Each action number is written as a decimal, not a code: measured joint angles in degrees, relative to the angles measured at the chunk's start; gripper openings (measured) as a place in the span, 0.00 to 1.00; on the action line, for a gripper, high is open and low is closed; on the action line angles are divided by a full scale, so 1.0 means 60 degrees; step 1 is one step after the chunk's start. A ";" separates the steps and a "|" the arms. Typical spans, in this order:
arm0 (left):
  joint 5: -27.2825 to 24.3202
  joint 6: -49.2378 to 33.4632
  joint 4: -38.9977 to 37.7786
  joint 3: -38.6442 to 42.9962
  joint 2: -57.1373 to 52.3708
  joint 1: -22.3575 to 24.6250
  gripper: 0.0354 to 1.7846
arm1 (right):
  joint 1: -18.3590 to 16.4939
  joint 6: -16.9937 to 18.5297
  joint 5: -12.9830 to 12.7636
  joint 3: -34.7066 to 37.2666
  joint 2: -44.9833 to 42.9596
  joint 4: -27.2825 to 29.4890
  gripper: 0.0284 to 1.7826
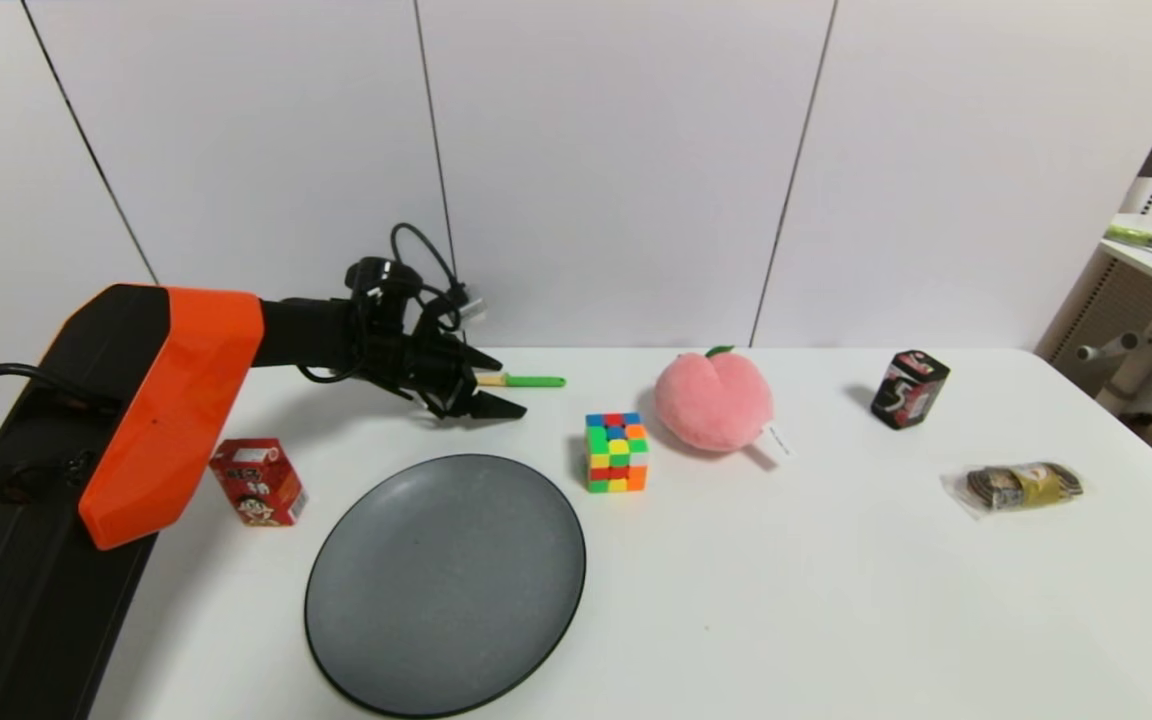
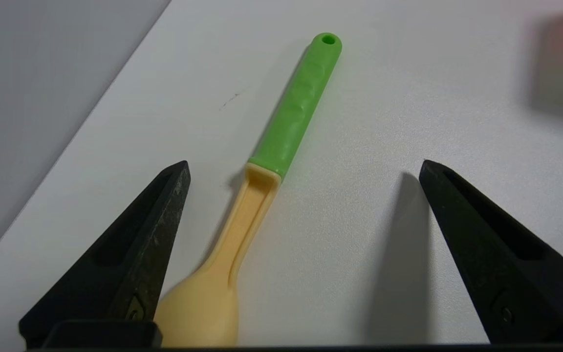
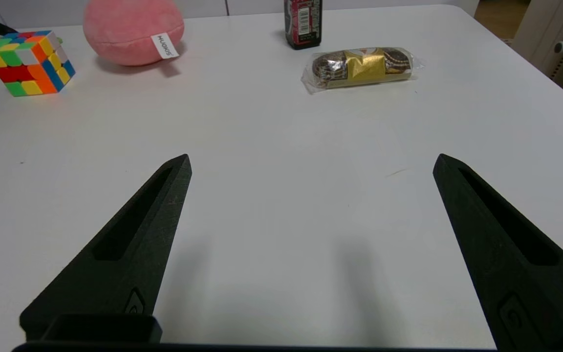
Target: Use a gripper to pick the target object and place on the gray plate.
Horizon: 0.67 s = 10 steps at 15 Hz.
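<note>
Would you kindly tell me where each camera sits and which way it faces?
Head view: on the robot's head, facing forward and down over the table; left arm and left gripper show.
Left wrist view: on the left wrist, facing the pasta spoon between open jaws.
Right wrist view: on the right wrist, facing bare table; right gripper open.
Shared: the Rubik's cube appears in head and right wrist views.

Pasta spoon (image 2: 242, 230) head cut off by the frame edge, its teeth unseen behind the left claw (image 2: 303, 164).
</note>
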 joint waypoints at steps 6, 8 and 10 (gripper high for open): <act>0.0022 -0.0004 -0.0008 -0.0004 0.0000 -0.0004 0.94 | 0.0000 0.0000 0.0000 0.0000 0.0000 -0.0008 0.96; 0.0022 -0.0010 0.0000 -0.0004 0.0000 -0.0004 0.94 | 0.0000 0.0000 0.0000 0.0000 0.0000 -0.0004 0.96; 0.0026 -0.0014 0.0028 -0.0004 0.0000 -0.0004 0.83 | 0.0000 0.0004 0.0000 0.0000 0.0000 0.0000 0.96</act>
